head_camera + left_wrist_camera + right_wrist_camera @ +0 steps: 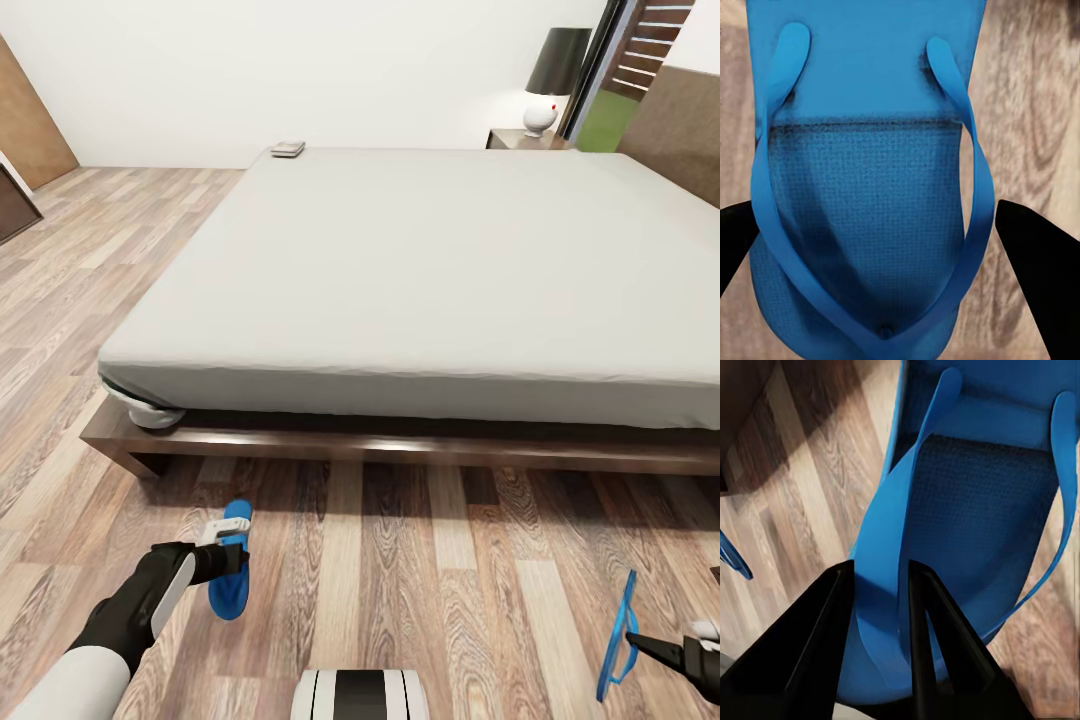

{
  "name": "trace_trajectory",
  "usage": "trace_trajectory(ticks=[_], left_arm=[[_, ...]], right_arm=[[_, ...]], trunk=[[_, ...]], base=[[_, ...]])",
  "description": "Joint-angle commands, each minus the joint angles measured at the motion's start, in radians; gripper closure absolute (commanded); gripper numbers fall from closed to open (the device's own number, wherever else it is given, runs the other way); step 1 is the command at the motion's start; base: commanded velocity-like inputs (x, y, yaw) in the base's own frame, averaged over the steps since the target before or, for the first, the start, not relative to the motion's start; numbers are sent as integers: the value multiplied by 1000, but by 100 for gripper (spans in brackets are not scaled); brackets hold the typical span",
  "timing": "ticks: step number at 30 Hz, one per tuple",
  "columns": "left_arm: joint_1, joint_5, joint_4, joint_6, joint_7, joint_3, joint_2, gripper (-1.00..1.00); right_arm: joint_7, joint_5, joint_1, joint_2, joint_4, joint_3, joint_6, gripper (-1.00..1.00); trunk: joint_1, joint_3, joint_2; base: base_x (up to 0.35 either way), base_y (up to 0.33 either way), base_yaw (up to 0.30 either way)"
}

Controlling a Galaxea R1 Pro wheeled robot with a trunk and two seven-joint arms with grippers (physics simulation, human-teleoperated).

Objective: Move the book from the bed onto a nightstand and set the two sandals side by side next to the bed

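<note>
Large low platform bed with dark brown wood frame and plain light grey mattress cover, occupying the middle of the head view on a wood-plank floor. Small thin light grey book, lying flat on the mattress at its far corner, well apart from both arms. Small dark brown wooden nightstand beyond the far side of the bed against the white wall, bearing a table lamp with white round base and black shade. First bright blue flat flip-flop sandal, held tilted above the floor just in front of the bed's near left corner; the left gripper has hold of it, and in the left wrist view its two black fingers stand on either side of the sandal, clamping it. Second bright blue flip-flop sandal, tilted up on its edge above the floor at the right, near the bed's long side; the right gripper has its jaws closed on this sandal, the right wrist view showing the black fingers pinching the sandal's edge and strap between them.
</note>
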Motion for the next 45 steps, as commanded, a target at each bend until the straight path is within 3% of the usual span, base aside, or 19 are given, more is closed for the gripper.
trace_trajectory(ticks=[1, 6, 7, 40, 43, 45], left_arm=[[0, 6, -1, 5, 1, -2, 0, 100], [0, 6, -1, 5, 1, -2, 1, 100], [0, 6, -1, 5, 1, -2, 1, 100], [0, 8, -1, 5, 1, -5, 0, 100], [0, 8, -1, 5, 1, -5, 0, 100], [0, 8, -1, 5, 1, -5, -3, 100]], right_arm=[[-5, -11, -1, -1, 6, 7, 2, 100], [-33, -11, -1, -1, 35, 7, -29, 100], [-36, -11, -1, -1, 370, 7, -371, 100], [-34, -12, -1, -3, 345, 5, -364, 100], [-34, -10, -1, -4, 185, 4, -288, 100], [-33, -11, -1, -5, 72, 4, -130, 100]], trunk=[[0, -1, 0], [0, -1, 0], [0, -1, 0], [0, -1, 0], [0, -1, 0], [0, -1, 0]], base=[[0, 0, 0], [0, 0, 0], [0, 0, 0], [0, 0, 0], [0, 0, 0], [0, 0, 0]])
